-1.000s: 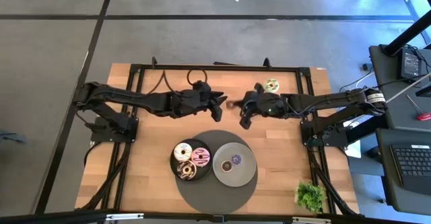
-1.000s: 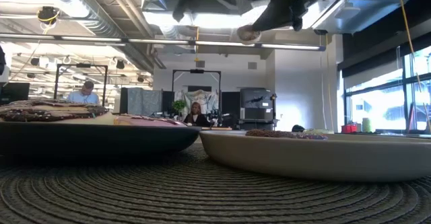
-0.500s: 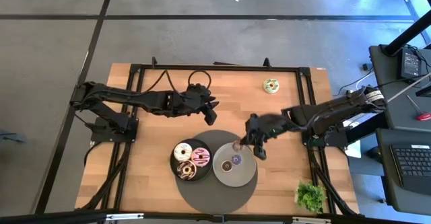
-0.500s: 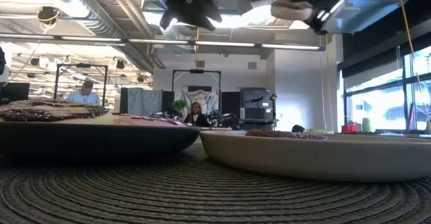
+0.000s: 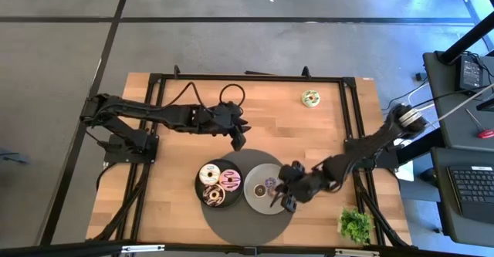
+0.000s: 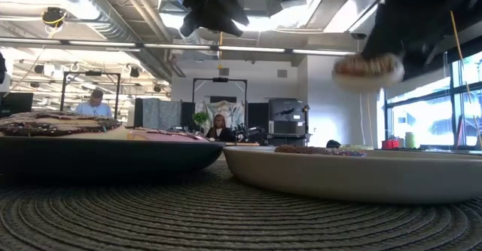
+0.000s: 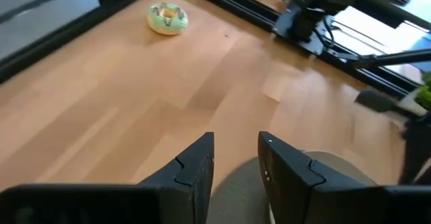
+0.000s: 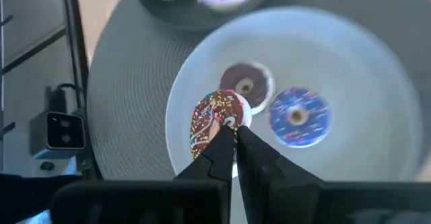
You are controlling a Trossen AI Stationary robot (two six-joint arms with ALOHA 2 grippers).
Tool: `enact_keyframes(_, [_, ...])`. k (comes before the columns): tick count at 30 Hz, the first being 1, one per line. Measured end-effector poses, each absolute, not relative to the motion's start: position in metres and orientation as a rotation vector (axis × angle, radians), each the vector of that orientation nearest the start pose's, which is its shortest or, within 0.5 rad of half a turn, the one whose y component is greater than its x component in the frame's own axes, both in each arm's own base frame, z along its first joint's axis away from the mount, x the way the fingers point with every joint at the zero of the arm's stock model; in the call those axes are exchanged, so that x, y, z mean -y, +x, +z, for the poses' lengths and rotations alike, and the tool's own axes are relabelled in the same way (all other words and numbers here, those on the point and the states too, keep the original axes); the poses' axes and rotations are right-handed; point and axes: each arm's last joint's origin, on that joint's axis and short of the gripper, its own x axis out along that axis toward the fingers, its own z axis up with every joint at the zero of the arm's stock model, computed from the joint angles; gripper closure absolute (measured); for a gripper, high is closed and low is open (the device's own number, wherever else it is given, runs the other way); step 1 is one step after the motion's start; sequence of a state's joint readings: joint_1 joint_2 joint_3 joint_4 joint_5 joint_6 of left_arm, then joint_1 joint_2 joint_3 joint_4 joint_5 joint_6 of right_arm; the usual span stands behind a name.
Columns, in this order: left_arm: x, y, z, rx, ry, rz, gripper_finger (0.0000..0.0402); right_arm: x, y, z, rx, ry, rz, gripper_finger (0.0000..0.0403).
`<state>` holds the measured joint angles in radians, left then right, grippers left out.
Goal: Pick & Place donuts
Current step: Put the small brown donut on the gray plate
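My right gripper (image 5: 284, 197) hovers over the grey plate (image 5: 287, 181) and is shut on a chocolate donut with sprinkles (image 8: 214, 120). In the low view that donut (image 6: 367, 68) floats above the plate's rim. A brown donut (image 8: 246, 83) and a purple one (image 8: 300, 116) lie flat on the grey plate. The dark plate (image 5: 199, 186) carries a white (image 5: 208, 174), a pink (image 5: 230, 178) and a brown donut (image 5: 214, 195). A green donut (image 5: 311, 97) lies on the table's far right. My left gripper (image 5: 238, 140) hangs open above the mat's far edge, holding nothing. My right gripper pinches the sprinkled donut by its rim (image 8: 223, 124) between the two fingertips (image 8: 219, 146), coming from above and pointing down. The donut is lifted clear above the grey plate, sticking out beyond the fingers.
Both plates sit on a round dark woven mat (image 5: 239, 224) near the table's near edge. A small green plant (image 5: 355, 224) stands at the near right corner. Bare wood lies between the mat and the green donut.
My right gripper has carried the sprinkled donut from the table's middle toward the near edge and down over the grey plate. My left gripper has drawn back a little toward the table's left and near edge.
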<state>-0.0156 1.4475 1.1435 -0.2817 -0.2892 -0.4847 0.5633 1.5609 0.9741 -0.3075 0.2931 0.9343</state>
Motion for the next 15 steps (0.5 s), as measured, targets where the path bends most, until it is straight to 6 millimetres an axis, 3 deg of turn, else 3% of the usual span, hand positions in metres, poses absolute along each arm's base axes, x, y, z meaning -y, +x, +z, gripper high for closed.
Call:
enact_keyframes(8, [0.010,0.319,0.296,-0.519,-0.374,0.342,0.0288,-0.170,0.283,0.169,-0.903,0.539,-0.216,0.0386])
enact_keyframes(15, [0.016,0.318,0.296,-0.527,-0.367,0.327,0.0288,-0.173,0.287,0.152,-0.955,0.551,-0.223,0.0386])
